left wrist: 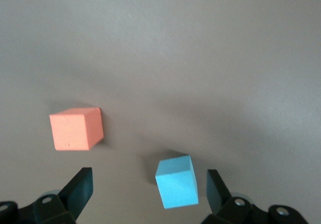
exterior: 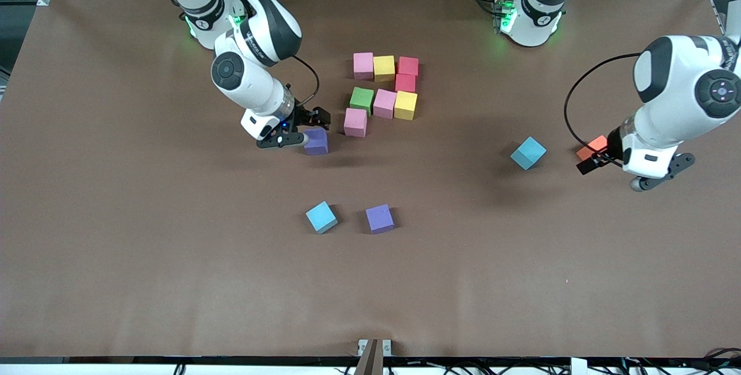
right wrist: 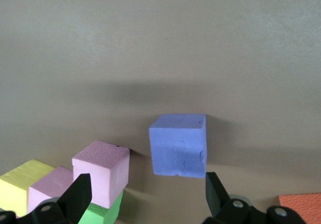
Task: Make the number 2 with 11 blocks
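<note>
Several blocks sit packed together mid-table: pink [exterior: 363, 65], yellow [exterior: 384, 67] and red [exterior: 408, 66] in a row, with red, green [exterior: 362, 100], pink and yellow ones nearer the camera. My right gripper [exterior: 283, 140] [right wrist: 145, 194] is open, and a purple block [exterior: 315, 142] [right wrist: 179, 144] lies just past its fingertips, untouched. My left gripper [exterior: 663, 172] [left wrist: 148, 194] hangs open in the air. Under it a light blue block [exterior: 528, 153] [left wrist: 176, 181] rests on the table, closer to one finger.
An orange cube [exterior: 591, 147] [left wrist: 76, 128] lies beside the light blue block, toward the left arm's end. Another light blue block [exterior: 321, 217] and a purple block [exterior: 380, 218] sit nearer the camera. An orange corner [right wrist: 301, 209] shows by the right gripper.
</note>
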Tool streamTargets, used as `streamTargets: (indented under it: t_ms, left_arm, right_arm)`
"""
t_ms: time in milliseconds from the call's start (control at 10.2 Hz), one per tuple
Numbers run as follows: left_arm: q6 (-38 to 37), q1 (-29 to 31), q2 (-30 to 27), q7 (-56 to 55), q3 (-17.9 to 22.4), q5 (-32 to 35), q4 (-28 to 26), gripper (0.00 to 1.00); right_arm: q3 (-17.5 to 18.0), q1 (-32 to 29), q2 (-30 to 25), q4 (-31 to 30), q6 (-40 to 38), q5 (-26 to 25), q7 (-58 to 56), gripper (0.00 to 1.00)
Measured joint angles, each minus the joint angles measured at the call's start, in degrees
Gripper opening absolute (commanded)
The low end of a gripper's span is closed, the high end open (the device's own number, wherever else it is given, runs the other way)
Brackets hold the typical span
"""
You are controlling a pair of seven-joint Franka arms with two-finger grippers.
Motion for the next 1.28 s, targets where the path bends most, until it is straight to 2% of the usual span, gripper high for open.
streamTargets:
  t_ms: [295,591,886,985,1083,1181,1280]
  left_arm:
    - [-0.11,-0.18,1.43,-4.23,-3.75,0.00,-4.07,1.00]
    - [2.81,-0.15,2.31,-6.71,-4.23,-0.18,-8.87,1.00]
    - [8.50,-1.08,6.37,-12.40,-5.16,-0.23,-10.08,1.00]
    - [9.95,-1.78,7.99,-14.24,-5.17,-0.17,-10.13,1.00]
    - [10.85,-2.12,9.44,-15.77,-5.17,0.39,-10.14,1.00]
    - [11.00,-2.12,10.42,-16.95,-5.16,1.35,-10.15,1.00]
    - [11.07,-2.12,11.34,-18.20,-5.12,2.82,-10.15,1.00]
  right_arm:
    - [0.08,0.02,1.42,-2.70,5.08,-2.20,-0.13,1.00]
    - [0.37,1.17,4.48,-3.84,10.79,-2.27,-0.14,0.98]
    - [0.45,2.46,7.87,-3.87,15.02,-2.27,-0.12,0.95]
    - [0.45,2.81,8.50,-3.87,15.69,-2.27,-0.12,0.89]
    - [0.45,2.97,8.81,-3.86,15.89,-2.28,-0.12,0.77]
    - [0.45,3.05,8.89,-3.86,15.89,-2.29,-0.12,0.55]
    - [0.42,3.07,8.97,-3.86,15.89,-2.37,-0.13,0.40]
